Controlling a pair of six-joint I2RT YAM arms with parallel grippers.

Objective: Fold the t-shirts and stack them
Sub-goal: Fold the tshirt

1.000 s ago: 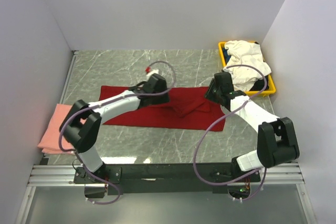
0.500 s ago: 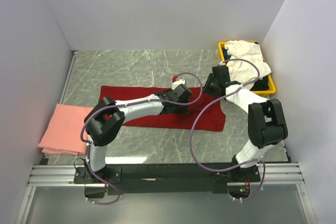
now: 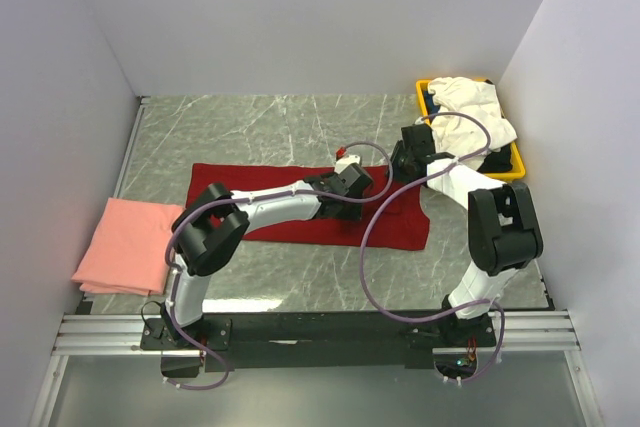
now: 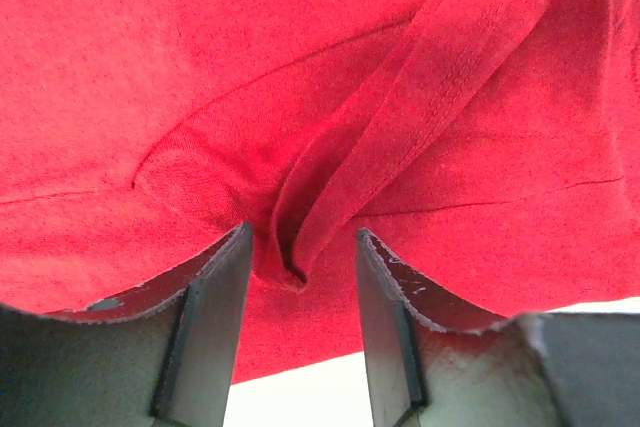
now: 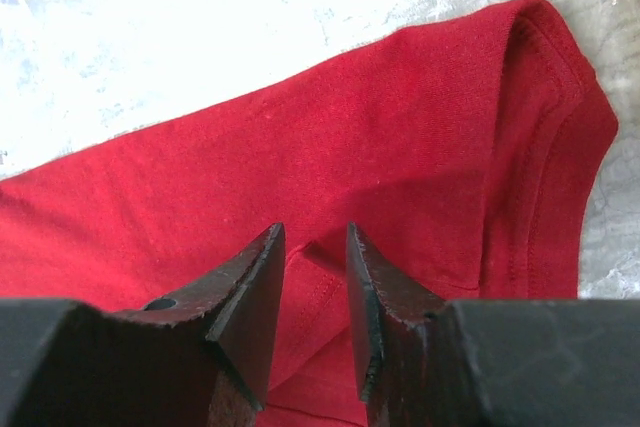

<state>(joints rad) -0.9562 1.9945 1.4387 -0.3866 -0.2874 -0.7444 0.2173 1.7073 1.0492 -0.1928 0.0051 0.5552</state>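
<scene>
The large dark red t-shirt (image 3: 240, 179) lies spread across the middle of the table. My left gripper (image 3: 362, 179) is low over its right part, jaws apart, with a raised fold of red cloth (image 4: 300, 197) standing loose between the fingers (image 4: 215, 317). My right gripper (image 3: 398, 169) is just beside it at the shirt's far right edge, jaws slightly apart over a small raised fold, near the sleeve (image 5: 555, 117). The salmon-pink t-shirt (image 3: 125, 247) lies folded at the left. The white t-shirt (image 3: 470, 107) is heaped in the yellow bin.
The yellow bin (image 3: 515, 162) stands at the back right against the right wall. White walls close in the left, back and right. Grey marble table (image 3: 250, 127) shows behind and in front of the red shirt. Purple cables loop over both arms.
My left gripper has swept right across the red shirt, from its middle to its right part. My right gripper has moved slightly back and down.
</scene>
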